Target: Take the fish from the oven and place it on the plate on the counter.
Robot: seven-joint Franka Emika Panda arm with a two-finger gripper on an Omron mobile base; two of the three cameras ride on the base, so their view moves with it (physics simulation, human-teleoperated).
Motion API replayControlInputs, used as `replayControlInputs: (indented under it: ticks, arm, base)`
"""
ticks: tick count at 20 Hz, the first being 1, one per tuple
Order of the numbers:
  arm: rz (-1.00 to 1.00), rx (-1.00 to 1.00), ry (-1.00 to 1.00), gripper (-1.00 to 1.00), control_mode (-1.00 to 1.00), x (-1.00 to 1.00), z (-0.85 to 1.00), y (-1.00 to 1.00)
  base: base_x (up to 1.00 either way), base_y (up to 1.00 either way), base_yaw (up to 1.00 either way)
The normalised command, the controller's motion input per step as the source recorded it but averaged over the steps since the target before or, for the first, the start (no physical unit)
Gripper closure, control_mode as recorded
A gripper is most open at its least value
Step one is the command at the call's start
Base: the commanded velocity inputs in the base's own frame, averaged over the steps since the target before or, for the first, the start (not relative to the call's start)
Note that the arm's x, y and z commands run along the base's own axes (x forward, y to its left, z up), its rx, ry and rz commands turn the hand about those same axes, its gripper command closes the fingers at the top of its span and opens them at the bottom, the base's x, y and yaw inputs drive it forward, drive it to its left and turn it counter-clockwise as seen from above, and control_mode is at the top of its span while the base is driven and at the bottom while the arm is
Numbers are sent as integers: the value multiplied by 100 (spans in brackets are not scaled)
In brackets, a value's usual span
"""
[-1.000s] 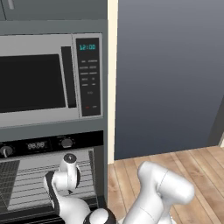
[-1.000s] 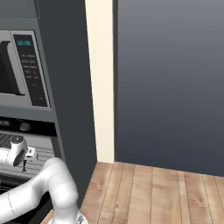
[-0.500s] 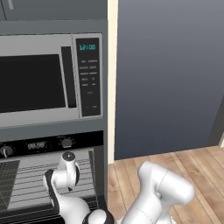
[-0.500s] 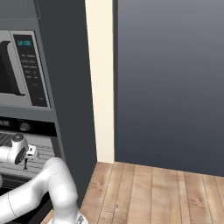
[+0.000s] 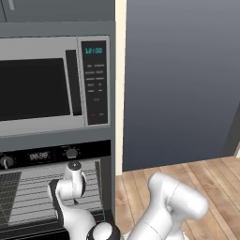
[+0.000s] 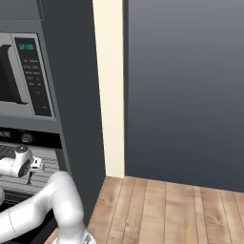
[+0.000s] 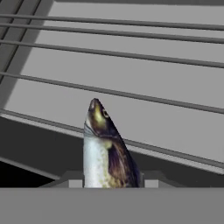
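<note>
You're looking into the open oven [image 5: 42, 187]: the arm reaches inside, and in the hand view the fish [image 7: 105, 148] rises head-up between the 2 finger tips of the gripper [image 7: 109, 181], which sit closed against its sides. Grey rack wires [image 7: 131, 94] cross just behind the fish. Directly above the oven sits the silver microwave [image 5: 47, 84] with its keypad [image 5: 95, 84]. To the right, a cream wall strip [image 6: 110, 86], a tall dark panel [image 6: 186, 90] and wood flooring [image 6: 167, 209].

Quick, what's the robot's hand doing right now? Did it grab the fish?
Gripper: jaws closed on the fish, inside the oven.
</note>
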Motion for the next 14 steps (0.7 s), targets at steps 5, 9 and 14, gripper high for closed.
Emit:
replayControlInputs:
  ticks: [5, 9, 14]
  arm:
    - [0, 0, 3, 100, -100, 0, -5, 0]
    - [0, 0, 2, 100, -100, -16, 7, 0]
    - [0, 5, 1, 100, -100, -68, 85, -7]
  base:
    - [0, 0, 0]
    - [0, 0, 0]
    - [0, 0, 0]
